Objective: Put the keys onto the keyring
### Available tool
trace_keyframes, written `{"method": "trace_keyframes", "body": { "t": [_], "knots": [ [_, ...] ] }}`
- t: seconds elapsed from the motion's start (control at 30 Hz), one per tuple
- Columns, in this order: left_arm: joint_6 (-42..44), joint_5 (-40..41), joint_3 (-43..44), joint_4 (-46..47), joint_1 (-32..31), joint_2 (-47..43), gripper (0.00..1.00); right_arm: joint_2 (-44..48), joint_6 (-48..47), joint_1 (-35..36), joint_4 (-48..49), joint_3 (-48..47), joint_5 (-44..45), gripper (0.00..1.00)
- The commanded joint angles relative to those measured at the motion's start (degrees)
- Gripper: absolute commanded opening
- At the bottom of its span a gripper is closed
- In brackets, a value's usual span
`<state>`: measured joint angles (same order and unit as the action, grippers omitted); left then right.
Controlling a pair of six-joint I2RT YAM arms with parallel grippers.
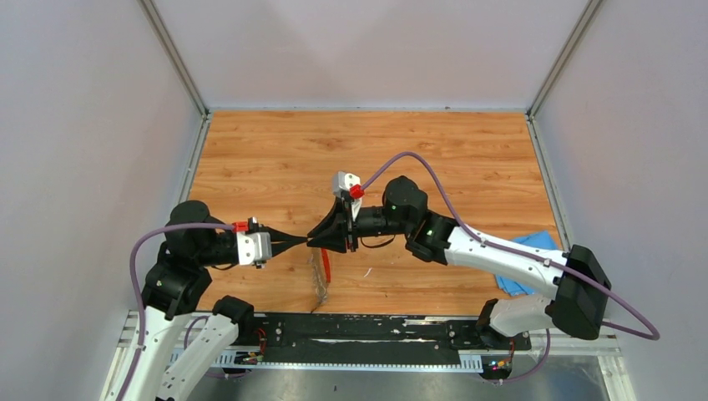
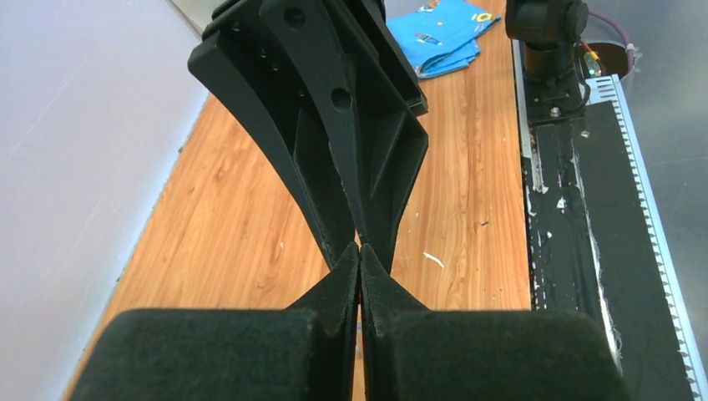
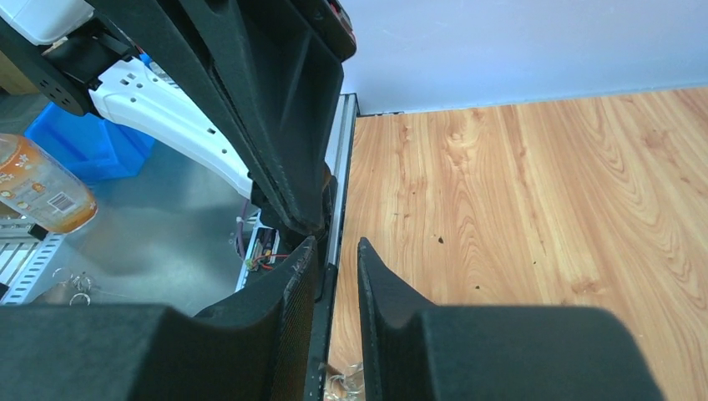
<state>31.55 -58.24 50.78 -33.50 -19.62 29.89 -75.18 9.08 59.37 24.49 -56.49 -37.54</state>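
Shut tight, the left claw [image 2: 359,255] is faced tip-to-tip by the slightly parted right claw [image 3: 337,246] (any grip is hidden), while the red, grey-fringed keyring [image 1: 325,269] is half seen beneath.

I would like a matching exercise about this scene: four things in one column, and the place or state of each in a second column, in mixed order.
Things:
1. left gripper
2. right gripper
3. blue cloth
4. keyring

Place or state:
A. at the right edge of the table
B. jaws pressed together
C. just below the spot where the two grippers meet
D. jaws apart, with a gap between them

Right pairs: 1-B, 2-D, 3-A, 4-C.
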Motion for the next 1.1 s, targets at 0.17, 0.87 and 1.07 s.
{"method": "trace_keyframes", "body": {
  "t": [0.17,0.87,1.07],
  "knots": [
    [1.74,2.17,-0.29,0.06,0.02,-1.67,0.00,-0.22,-5.52,0.30,-7.20,4.66,8.51,0.40],
    [27.85,31.73,-12.78,-7.07,2.92,15.86,0.45,-24.94,-8.10,-3.08,-11.68,-4.51,25.52,0.47],
    [26.03,29.58,-7.92,-6.90,4.02,35.25,0.38,-20.03,-2.95,-4.54,-7.58,3.51,24.14,0.46]
  ]
}}
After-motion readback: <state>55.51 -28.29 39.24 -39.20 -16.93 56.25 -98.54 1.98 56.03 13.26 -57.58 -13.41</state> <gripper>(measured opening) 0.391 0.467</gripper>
